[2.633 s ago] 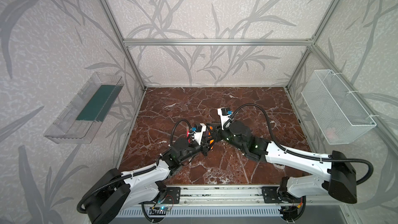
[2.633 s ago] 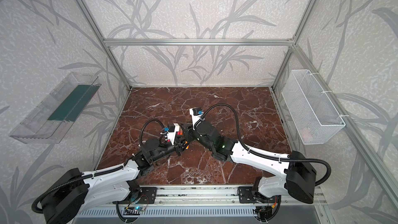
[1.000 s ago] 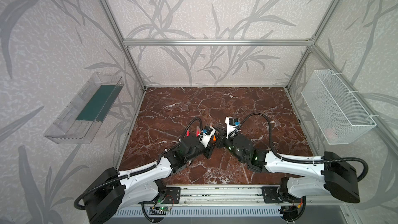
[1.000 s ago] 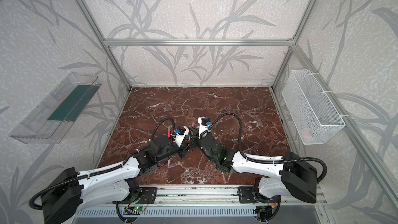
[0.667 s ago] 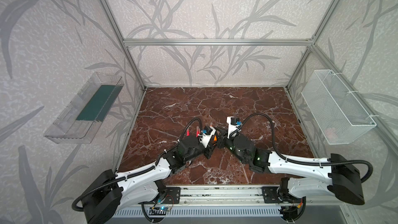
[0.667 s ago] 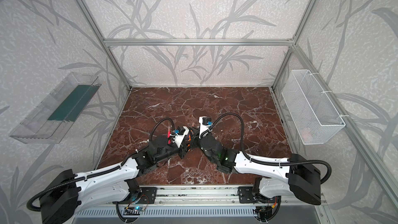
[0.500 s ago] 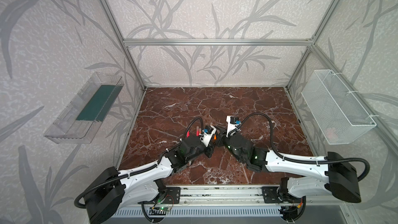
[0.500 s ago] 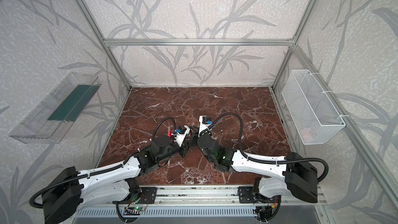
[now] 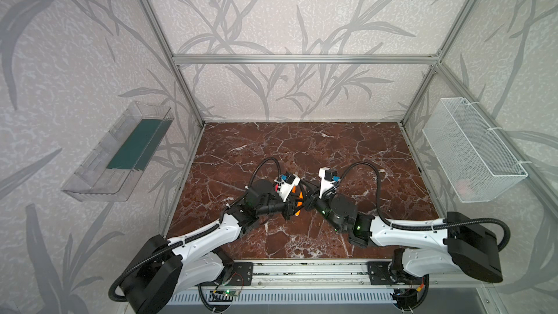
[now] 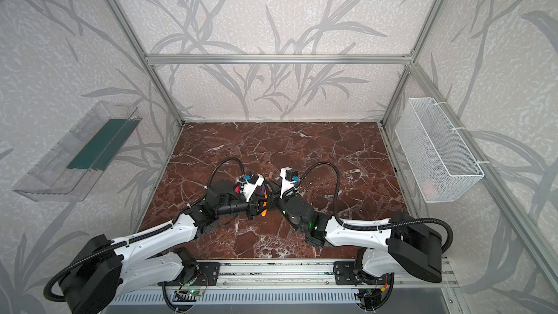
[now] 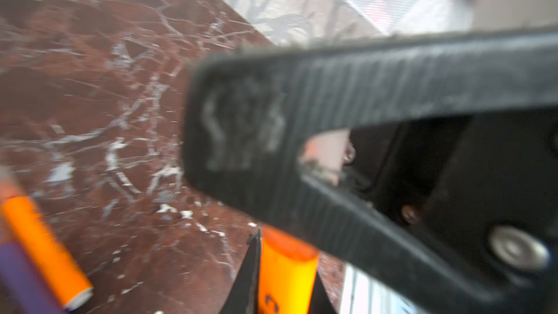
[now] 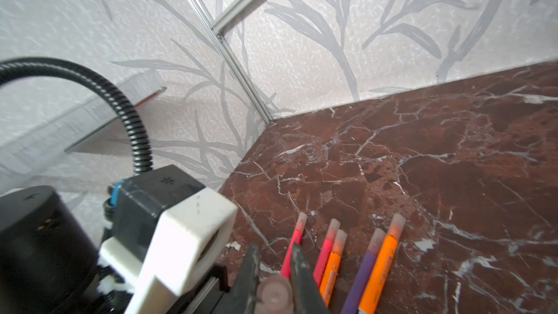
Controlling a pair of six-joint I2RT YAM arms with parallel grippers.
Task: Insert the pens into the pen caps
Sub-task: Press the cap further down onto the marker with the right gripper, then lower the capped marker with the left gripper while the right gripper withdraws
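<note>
Progress: five slim capped marker pens (image 12: pixel 380 267) are lying in a row on the red-brown marble table (image 12: pixel 453 161) | left gripper (image 11: pixel 285 252) is pinching the sixth orange pen (image 11: pixel 285 285) | right gripper (image 12: pixel 274 267) is pinching a pale translucent cap (image 12: pixel 273 294) | remaining, it seems: only joining them.

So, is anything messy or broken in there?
No, nothing stands out. Five capped pens lie side by side on the marble table. The left end effector is shut on an orange pen, the right end effector on a pen cap.
</note>
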